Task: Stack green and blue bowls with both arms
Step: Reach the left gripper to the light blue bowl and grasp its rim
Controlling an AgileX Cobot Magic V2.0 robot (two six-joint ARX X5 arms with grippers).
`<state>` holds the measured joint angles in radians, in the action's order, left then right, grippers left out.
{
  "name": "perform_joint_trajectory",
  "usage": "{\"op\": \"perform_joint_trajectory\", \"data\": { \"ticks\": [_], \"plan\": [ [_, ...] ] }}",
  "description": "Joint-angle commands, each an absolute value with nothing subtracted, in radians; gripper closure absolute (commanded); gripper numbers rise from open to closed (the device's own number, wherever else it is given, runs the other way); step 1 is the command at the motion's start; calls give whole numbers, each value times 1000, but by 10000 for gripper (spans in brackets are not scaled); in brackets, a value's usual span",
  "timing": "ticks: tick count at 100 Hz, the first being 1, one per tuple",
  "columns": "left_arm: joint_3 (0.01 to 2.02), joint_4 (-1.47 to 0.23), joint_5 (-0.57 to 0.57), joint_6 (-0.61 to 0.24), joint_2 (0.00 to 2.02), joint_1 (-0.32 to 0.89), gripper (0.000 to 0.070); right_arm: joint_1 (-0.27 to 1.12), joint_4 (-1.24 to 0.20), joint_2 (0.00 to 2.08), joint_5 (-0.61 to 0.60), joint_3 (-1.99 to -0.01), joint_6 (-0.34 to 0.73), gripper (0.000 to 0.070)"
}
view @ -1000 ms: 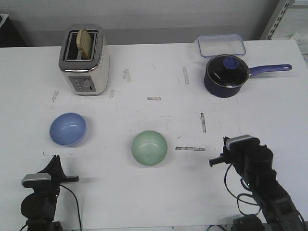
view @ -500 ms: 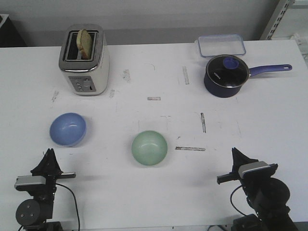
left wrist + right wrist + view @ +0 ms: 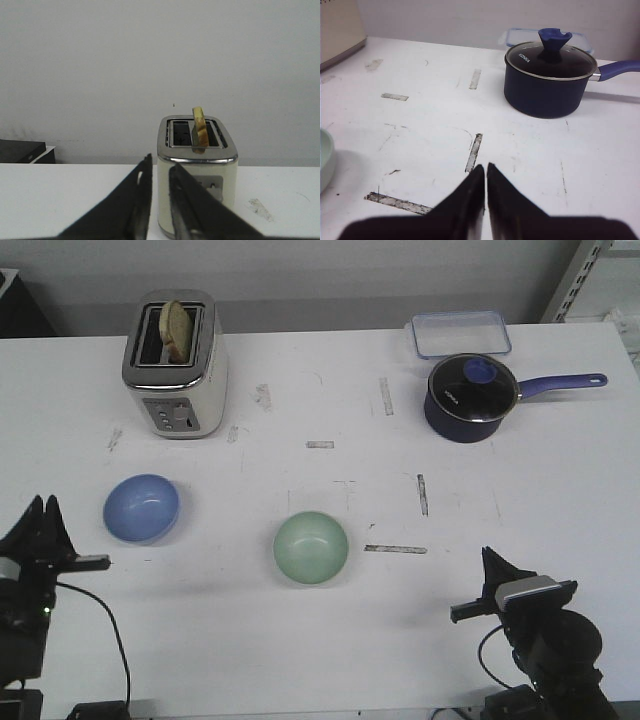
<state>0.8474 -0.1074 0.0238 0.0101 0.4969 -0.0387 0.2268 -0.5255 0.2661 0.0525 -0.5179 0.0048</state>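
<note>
The blue bowl (image 3: pixel 141 507) sits upright and empty on the white table at the left. The green bowl (image 3: pixel 311 547) sits upright and empty near the table's middle, apart from it; its rim also shows at the edge of the right wrist view (image 3: pixel 324 160). My left gripper (image 3: pixel 44 505) is at the far left, left of the blue bowl, jaws a little apart and empty (image 3: pixel 160 162). My right gripper (image 3: pixel 488 560) is near the front edge, right of the green bowl, shut and empty (image 3: pixel 485 167). Neither gripper touches a bowl.
A cream toaster (image 3: pixel 175 365) with a bread slice (image 3: pixel 178 328) stands at the back left. A navy saucepan (image 3: pixel 470 397) with a lid and long handle stands at the back right, with a clear container (image 3: pixel 460 334) behind it. Tape marks dot the table (image 3: pixel 330 640).
My left arm has risen well above the table and its jaws have parted slightly. My right arm drew back toward the front edge a second ago, then stayed still. The bowls have not moved.
</note>
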Motion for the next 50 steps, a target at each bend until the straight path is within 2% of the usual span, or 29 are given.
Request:
{"op": "perform_joint_trajectory", "data": {
  "ticks": [1, 11, 19, 25, 31, 50],
  "plan": [
    [954, -143, 30, 20, 598, -40, 521, 228, -516, 270, 53, -516, 10, 700],
    [1069, -249, 36, 20, 740, -41, 392, 228, -516, 270, 53, -516, 10, 700],
    [1132, -332, 54, 10, 854, -51, 235, 228, -516, 270, 53, -516, 9, 700],
    [1152, -371, 57, 7, 918, -56, 154, 228, -516, 270, 53, -516, 9, 700],
    [1155, -403, 58, -3, 981, -65, 118, 228, -516, 270, 53, -516, 9, 700],
    [1155, -533, 64, -15, 1200, -134, 116, 228, -516, 270, 53, -516, 9, 700]
  ]
}}
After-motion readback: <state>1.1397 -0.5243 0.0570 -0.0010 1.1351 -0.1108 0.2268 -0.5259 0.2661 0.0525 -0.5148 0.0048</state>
